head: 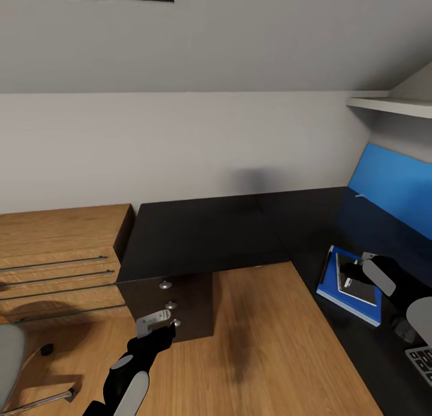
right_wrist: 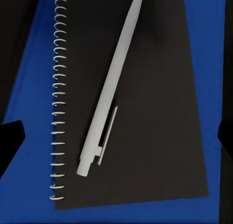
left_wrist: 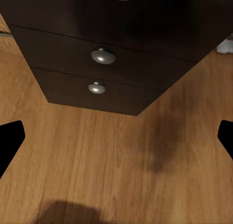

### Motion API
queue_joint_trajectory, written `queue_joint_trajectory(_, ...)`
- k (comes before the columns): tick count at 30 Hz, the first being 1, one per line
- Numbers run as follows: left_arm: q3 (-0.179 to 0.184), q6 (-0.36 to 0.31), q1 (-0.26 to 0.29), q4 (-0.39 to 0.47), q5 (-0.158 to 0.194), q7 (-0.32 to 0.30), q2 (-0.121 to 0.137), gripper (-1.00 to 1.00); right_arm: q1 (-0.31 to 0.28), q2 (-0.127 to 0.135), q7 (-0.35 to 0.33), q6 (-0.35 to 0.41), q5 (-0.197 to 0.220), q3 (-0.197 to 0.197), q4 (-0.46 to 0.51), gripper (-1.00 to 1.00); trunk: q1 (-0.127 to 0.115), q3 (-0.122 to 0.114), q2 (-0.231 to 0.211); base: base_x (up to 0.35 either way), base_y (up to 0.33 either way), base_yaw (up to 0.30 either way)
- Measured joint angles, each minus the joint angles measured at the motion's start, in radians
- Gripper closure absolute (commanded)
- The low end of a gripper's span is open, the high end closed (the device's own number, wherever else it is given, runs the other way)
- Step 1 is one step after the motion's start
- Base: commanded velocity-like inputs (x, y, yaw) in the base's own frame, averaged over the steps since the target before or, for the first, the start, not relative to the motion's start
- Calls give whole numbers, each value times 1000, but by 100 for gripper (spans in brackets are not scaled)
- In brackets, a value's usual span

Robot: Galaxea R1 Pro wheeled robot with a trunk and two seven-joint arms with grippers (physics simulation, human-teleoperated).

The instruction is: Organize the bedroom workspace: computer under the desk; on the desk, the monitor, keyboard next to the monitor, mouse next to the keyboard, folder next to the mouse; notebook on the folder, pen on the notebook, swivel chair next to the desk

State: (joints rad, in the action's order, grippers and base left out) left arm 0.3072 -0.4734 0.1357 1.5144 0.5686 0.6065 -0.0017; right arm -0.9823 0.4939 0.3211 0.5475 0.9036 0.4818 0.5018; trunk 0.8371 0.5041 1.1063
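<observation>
On the right wing of the black desk [head: 204,236] lies the blue folder [head: 329,279] with the dark spiral-bound notebook [head: 366,293] on top of it. The pale pen [right_wrist: 109,95] rests lengthwise on the notebook [right_wrist: 155,112], with the folder [right_wrist: 29,88] showing around the edges. My right gripper [head: 348,278] hovers just above the pen, open and holding nothing. My left gripper [head: 159,326] hangs low and open in front of the desk's drawer unit [left_wrist: 111,73]. A corner of the keyboard [head: 423,362] shows on the desk near its front right. The swivel chair's grey seat [head: 9,356] is down on the left.
A light wooden chest [head: 60,266] with bar handles stands left of the desk. A large blue flat panel [head: 390,182] stands over the desk's right end, under a white shelf [head: 390,105]. Wooden floor [head: 258,344] lies open inside the desk's corner.
</observation>
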Motion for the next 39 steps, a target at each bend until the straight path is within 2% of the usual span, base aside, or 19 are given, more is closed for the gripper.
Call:
queue_joint_trajectory(5,0,0,0,-1,0,0,0,-100,0,0,-1,-3,0,-1,11,-100,-19,-16,-35,0,0,0)
queue_joint_trajectory(8,0,0,0,-2,1,-1,1,-100,1,1,2,-20,1,0,51,-100,-19,-16,-35,0,0,0)
queue_joint_trajectory(11,0,-1,0,-4,1,-2,1,-100,52,1,13,-35,1,9,157,-100,-19,-16,-35,0,0,0)
queue_joint_trajectory(13,1,0,0,-7,2,-2,1,-100,132,0,67,-39,-6,16,319,-100,-19,-16,-35,0,0,0)
queue_joint_trajectory(16,1,0,0,-8,2,-2,1,-100,196,-12,180,-42,-7,22,464,-100,-19,-16,-35,-14,0,0)
queue_joint_trajectory(17,1,0,0,-8,2,-1,1,-100,208,-23,205,-43,-8,24,486,-100,-19,-16,-35,-160,0,0)
queue_joint_trajectory(18,1,0,0,-9,2,0,1,-100,232,-58,256,-45,-7,31,525,-100,-19,-16,-35,-224,0,0)
queue_joint_trajectory(20,0,0,0,-9,0,0,1,-100,249,-121,293,-46,-24,52,550,-100,-19,-16,-35,-277,0,0)
queue_joint_trajectory(22,1,-1,0,-9,1,-1,1,-100,261,-180,308,-46,-61,86,558,-100,-19,-16,-35,-310,0,0)
queue_joint_trajectory(23,1,-2,0,-9,1,-1,2,-100,265,-195,311,-46,-73,94,559,-100,-19,-16,-35,-321,0,0)
queue_joint_trajectory(25,1,-3,1,-29,3,-2,2,-100,290,-251,314,-58,-103,123,553,-100,-19,-16,-35,-328,0,0)
queue_joint_trajectory(28,1,-2,1,-84,4,-4,2,-100,326,-296,312,-95,-128,149,536,-100,-19,-16,-35,-325,0,0)
queue_joint_trajectory(29,1,0,1,-124,5,-5,1,-100,342,-310,311,-117,-139,168,529,-100,-19,-16,-35,-174,0,0)
queue_joint_trajectory(30,1,2,1,-195,3,-5,2,-100,364,-327,310,-157,-147,209,521,-100,-19,-16,-35,-111,0,0)
queue_joint_trajectory(33,0,21,1,-331,2,-5,5,-100,396,-347,310,-257,-154,309,470,-100,-19,-16,-35,-61,0,0)
queue_joint_trajectory(35,-1,84,1,-447,2,-6,7,-100,414,-362,310,-380,-155,404,372,-100,-27,-22,-49,-21,0,0)
queue_joint_trajectory(37,-1,136,2,-506,3,-7,7,-100,421,-375,309,-451,-157,458,308,-100,-34,-28,-63,-9,0,0)
queue_joint_trajectory(38,1,242,1,-599,6,-10,7,-100,434,-411,310,-581,-164,564,174,-100,-38,-31,-70,-4,0,0)
queue_joint_trajectory(39,7,290,2,-649,7,-10,6,-100,446,-430,311,-654,-162,618,91,-100,-42,-34,-77,-3,0,0)
